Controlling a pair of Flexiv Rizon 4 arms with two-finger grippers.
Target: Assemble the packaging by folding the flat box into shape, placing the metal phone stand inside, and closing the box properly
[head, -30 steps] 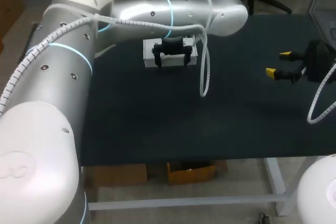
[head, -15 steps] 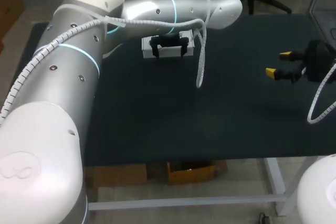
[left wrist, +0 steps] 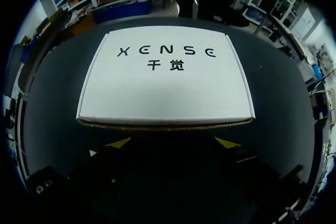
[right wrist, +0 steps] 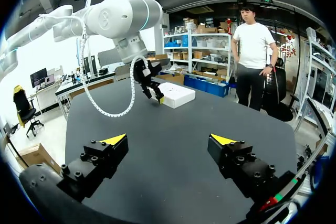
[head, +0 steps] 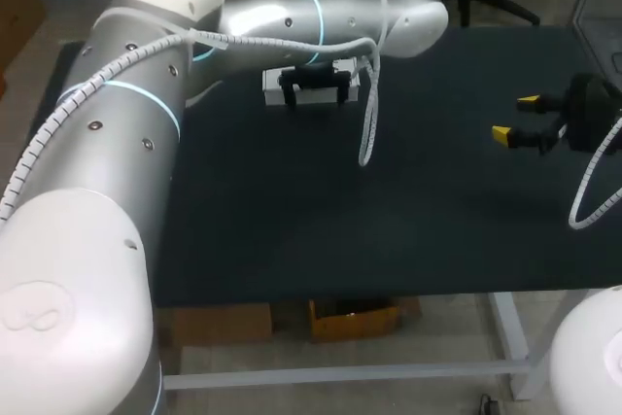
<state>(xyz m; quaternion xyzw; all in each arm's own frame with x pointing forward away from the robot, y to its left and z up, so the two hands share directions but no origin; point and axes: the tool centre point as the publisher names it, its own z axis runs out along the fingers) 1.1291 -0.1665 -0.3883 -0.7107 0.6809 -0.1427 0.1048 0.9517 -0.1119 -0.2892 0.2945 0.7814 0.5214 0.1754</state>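
My left gripper (left wrist: 172, 142) sits beside the white box (left wrist: 165, 82), jaws wide, empty. Well apart from it, my right gripper (right wrist: 168, 139) gapes empty too.

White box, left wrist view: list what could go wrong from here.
1. The left claw is open with its tips just short of the white box; advancing may shove it across the table rather than grip it.
2. The box looks closed and no phone stand shows, so it may be sealed empty.
3. The left arm's cable dangles beside the box and might snag.
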